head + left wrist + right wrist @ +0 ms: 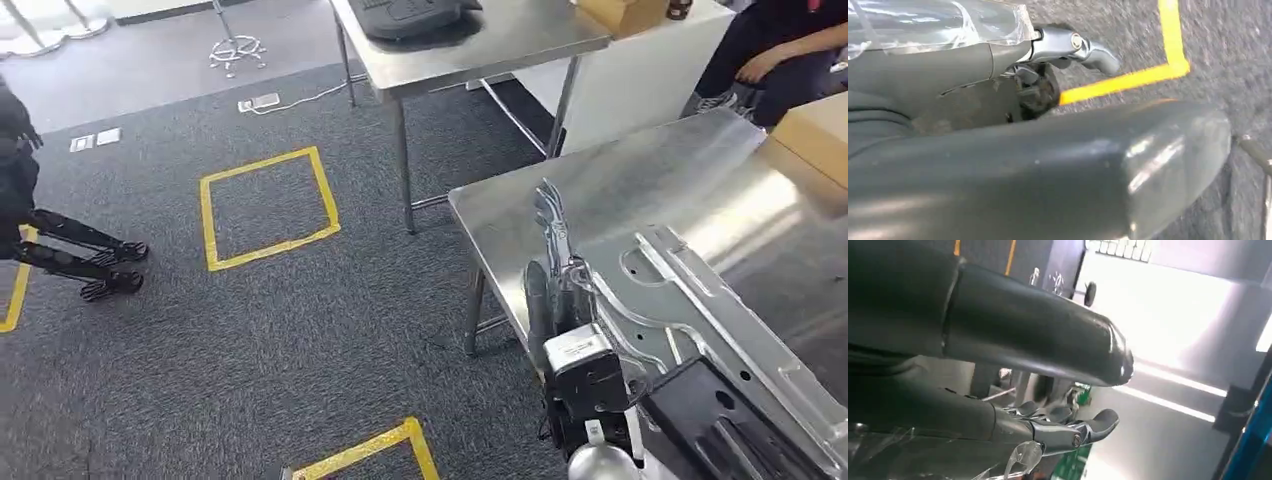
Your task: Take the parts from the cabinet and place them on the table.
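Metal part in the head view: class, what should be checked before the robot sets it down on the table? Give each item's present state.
1. Metal part above the steel table: ok.
2. Left hand holds the part's end: no.
3. Right hand grip on the part: cannot tell.
4. Part already resting on the tabletop: cannot tell.
5. Cardboard box at the table's far edge, apart from the part: ok.
6. Seated person is beyond the table, away from the part: ok.
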